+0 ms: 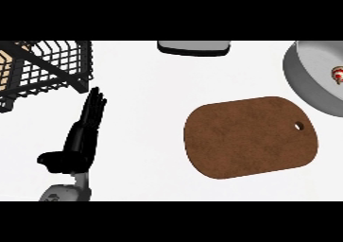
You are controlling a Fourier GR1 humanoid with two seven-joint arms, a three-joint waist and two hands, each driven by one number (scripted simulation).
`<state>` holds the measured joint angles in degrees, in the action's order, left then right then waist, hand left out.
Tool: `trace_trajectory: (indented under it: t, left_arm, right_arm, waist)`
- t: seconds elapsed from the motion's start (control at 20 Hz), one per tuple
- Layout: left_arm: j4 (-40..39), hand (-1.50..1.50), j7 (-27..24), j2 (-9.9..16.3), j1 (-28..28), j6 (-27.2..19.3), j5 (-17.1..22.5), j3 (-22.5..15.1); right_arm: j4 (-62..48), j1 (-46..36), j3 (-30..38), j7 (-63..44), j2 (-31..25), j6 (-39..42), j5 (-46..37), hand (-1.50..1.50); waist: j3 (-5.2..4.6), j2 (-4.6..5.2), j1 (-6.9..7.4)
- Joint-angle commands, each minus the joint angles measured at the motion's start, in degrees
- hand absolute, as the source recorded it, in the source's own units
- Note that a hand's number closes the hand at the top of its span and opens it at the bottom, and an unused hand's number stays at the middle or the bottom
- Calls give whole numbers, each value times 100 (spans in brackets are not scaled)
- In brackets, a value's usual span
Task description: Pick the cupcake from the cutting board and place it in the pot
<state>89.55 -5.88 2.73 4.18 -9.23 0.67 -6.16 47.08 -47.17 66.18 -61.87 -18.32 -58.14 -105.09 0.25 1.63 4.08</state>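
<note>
Since the cupcake [340, 74] already sits in the pot [306, 80], off the bare board [251, 137], we judge it light, soft, best held by its base; our left hand [83, 134] rests straight-fingered.

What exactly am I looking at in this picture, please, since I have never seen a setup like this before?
This single picture looks steeply down from a humanoid robot's head onto a white counter. The black shape at the left is the robot's left hand, fingers straight, holding nothing. A dark sliver at the right edge may be its right hand, too little to tell. In the middle lies a brown cutting board, bare on top. At the upper right is a grey pot, and the cupcake already sits inside it. A black wire basket stands upper left, and a dark and grey object peeks in at the top.
</note>
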Motion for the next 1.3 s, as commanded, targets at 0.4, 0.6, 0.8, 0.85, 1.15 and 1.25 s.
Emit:
trace_trajectory:
  t: [0.4,0.6,0.8,0.85,1.15,1.25]
  left_arm:
    - [260,0,42,-19,-366,-170,-102,22]
    - [277,0,62,61,-411,-37,31,130]
    - [460,0,116,207,-509,28,-8,183]
    - [251,0,42,95,-369,13,39,186]
    - [3,0,10,188,-174,145,171,384]
    - [42,0,-99,54,-303,2,-58,173]
  right_arm:
    - [729,315,476,-853,1313,-2218,-1300,-150]
    - [1208,-97,809,-1016,1669,-2001,-1915,-150]
    - [1382,205,890,-1204,1819,-2005,-2050,-150]
    - [1328,515,547,-1259,1822,-2320,-1776,-150]
    - [1893,745,834,-1537,1830,-2505,-2060,-150]
    - [1978,578,945,-1643,1831,-2545,-2340,-150]
  waist:
    - [-23,-134,-273]
    - [-26,-136,-279]
    - [-25,-150,-303]
    - [-29,-175,-324]
    - [-32,-179,-324]
    - [-30,-167,-254]
